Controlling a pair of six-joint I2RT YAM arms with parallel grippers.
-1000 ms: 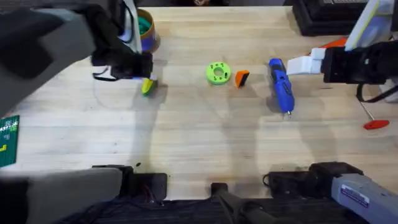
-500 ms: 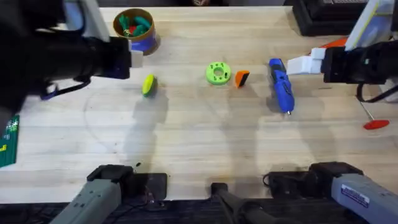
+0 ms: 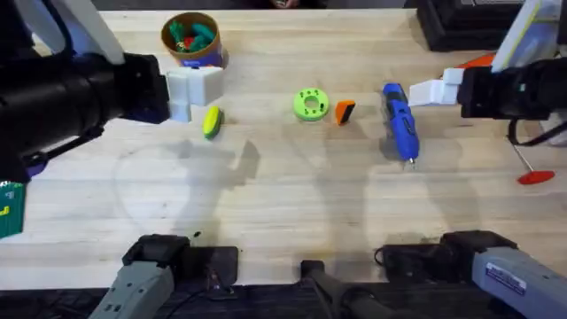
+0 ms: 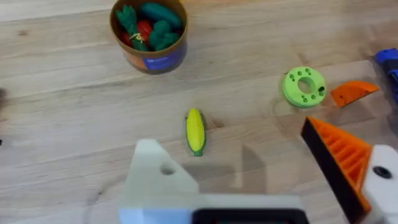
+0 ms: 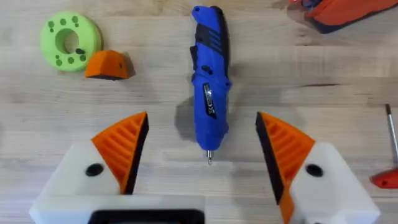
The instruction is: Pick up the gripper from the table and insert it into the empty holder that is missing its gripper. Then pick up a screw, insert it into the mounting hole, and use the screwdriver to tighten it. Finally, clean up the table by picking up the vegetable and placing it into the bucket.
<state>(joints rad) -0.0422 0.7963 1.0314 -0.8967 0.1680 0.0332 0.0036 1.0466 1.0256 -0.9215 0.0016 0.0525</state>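
The orange gripper [image 3: 344, 112] lies on the table beside a green disc [image 3: 310, 104]; it also appears in the wrist views [image 4: 353, 92] [image 5: 109, 64]. My left gripper [image 3: 197, 92] [image 4: 227, 137] hovers open over the yellow-green vegetable [image 3: 211, 121] [image 4: 194, 130]. One of its fingers is the bare white holder [image 4: 155, 180] with a hole; the other carries an orange pad. The bucket [image 3: 190, 40] [image 4: 149, 34] stands behind the vegetable. My right gripper [image 3: 425, 91] [image 5: 202, 121] is open above the blue screwdriver [image 3: 400, 121] [image 5: 210, 74]. The screw is in the green disc.
An orange-red case [image 3: 478, 60] [image 5: 339, 14] lies at the back right, and a thin red-handled driver [image 3: 532, 168] at the right edge. A green card [image 3: 11, 199] lies at the left edge. The arm bases line the front edge.
My left arm pulled back left off the vegetable, then came right again beside it. The vegetable stayed on the table. The right arm has not moved.
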